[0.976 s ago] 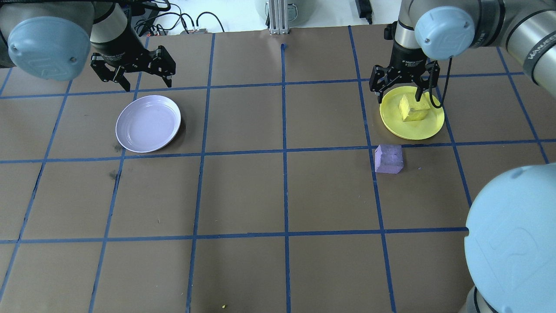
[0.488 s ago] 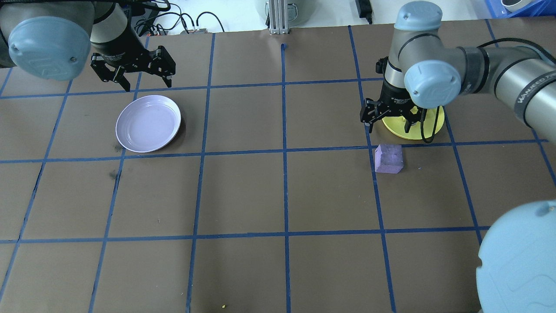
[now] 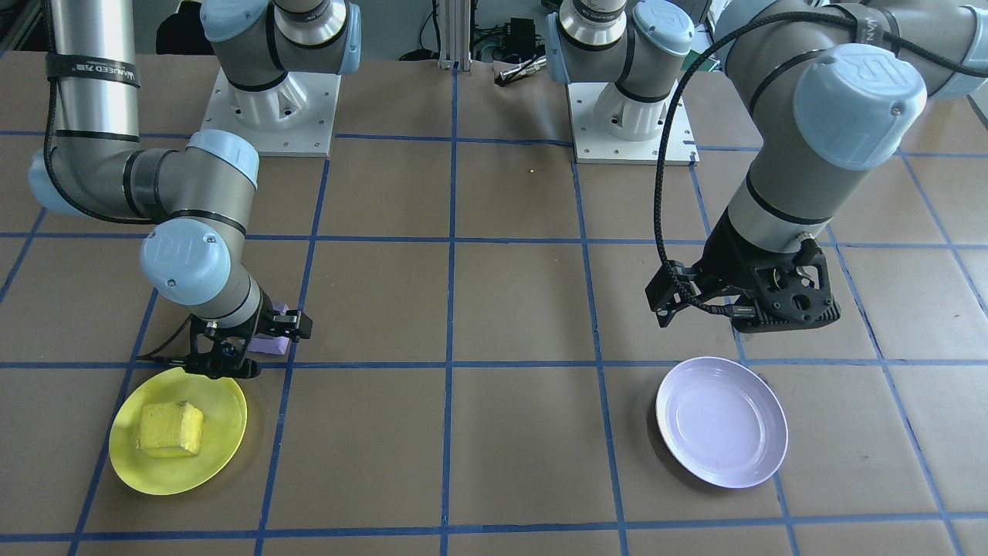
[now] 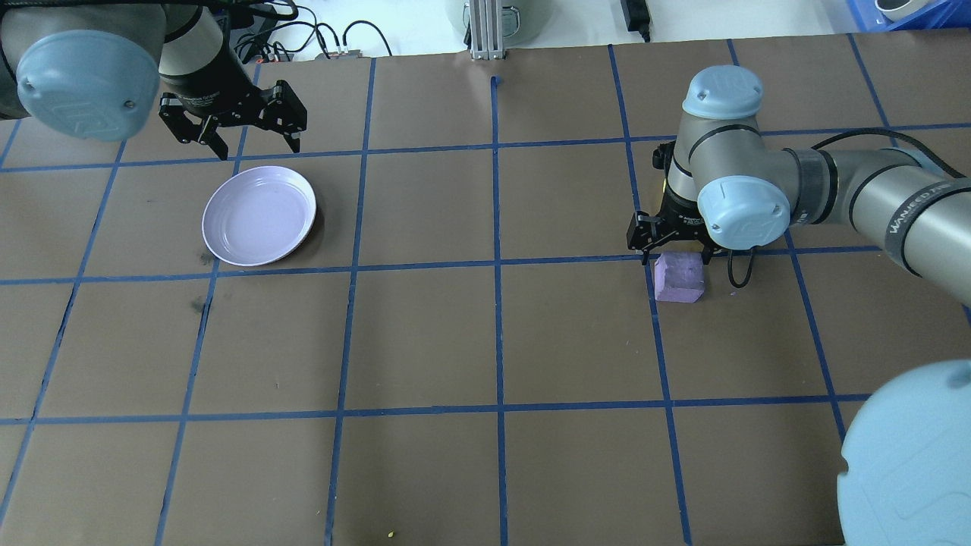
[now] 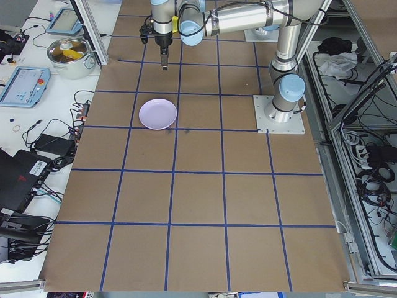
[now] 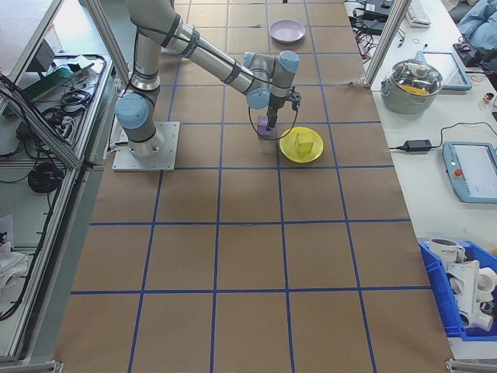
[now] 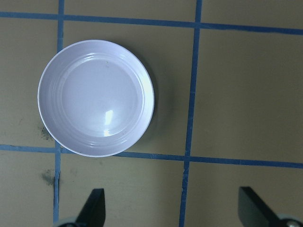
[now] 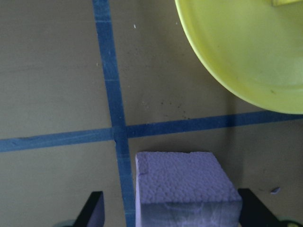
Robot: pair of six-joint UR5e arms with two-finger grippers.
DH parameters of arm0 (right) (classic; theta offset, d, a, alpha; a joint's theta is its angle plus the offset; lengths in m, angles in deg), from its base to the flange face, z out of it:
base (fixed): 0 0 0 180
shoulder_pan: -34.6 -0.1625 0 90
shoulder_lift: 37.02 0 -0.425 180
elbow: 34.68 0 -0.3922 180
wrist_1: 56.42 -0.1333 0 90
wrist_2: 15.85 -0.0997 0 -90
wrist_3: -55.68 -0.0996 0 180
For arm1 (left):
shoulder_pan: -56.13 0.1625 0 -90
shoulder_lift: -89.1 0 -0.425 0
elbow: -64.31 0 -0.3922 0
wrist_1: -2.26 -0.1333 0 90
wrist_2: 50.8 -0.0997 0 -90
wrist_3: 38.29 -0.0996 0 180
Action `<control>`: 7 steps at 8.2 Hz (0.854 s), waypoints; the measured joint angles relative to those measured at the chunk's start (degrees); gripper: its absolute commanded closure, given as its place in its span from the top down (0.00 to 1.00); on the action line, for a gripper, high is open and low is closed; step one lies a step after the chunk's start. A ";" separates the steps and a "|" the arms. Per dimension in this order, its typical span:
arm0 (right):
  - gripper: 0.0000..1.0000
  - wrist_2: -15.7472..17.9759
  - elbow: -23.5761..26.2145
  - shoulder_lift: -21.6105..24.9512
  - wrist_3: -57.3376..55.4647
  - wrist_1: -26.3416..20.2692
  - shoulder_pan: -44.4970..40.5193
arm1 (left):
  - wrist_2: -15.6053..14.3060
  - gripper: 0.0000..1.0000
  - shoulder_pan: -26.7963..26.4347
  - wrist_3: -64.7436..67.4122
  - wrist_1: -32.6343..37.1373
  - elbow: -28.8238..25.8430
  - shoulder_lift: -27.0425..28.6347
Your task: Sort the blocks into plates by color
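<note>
Jaws of right gripper (image 8: 168,213) parted astride pale purple foam cube (image 8: 187,189), beside bright yellow plastic plate (image 8: 246,52); left gripper (image 7: 173,208) spread wide, nothing held

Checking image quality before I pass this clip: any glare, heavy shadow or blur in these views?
Left wrist view: a bright glare spot on the lavender plate, dark shadow along its right rim. Right wrist view: the purple block is sharp, its foam grain clear. Overhead view: evenly lit, a soft shadow beside that plate.

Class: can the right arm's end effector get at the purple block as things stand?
Probably yes. The right end effector is open just above the purple block, whose sides are clear of the yellow plate.
</note>
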 measured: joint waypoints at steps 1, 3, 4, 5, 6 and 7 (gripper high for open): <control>0.20 0.02 0.30 0.02 0.00 0.12 0.03 | 0.00 1.00 0.00 0.00 -0.03 -0.01 0.05; 0.11 0.00 -0.03 0.19 0.00 -0.09 0.02 | 0.00 1.00 0.00 -0.01 -0.06 -0.02 0.09; 0.11 0.01 -0.43 0.37 -0.27 -0.73 -0.13 | 0.03 1.00 0.00 -0.01 -0.14 -0.02 0.14; 0.11 0.00 -1.63 1.00 -0.66 -2.83 -0.38 | 0.03 1.00 0.00 -0.01 -0.46 -0.02 0.16; 0.11 -0.28 -4.01 1.70 -1.92 -6.77 -1.17 | 0.01 1.00 0.00 -0.01 -0.68 0.00 0.17; 0.11 -0.72 -6.90 2.11 -4.96 -10.90 -3.38 | -0.03 1.00 0.00 -0.01 -0.78 0.00 0.18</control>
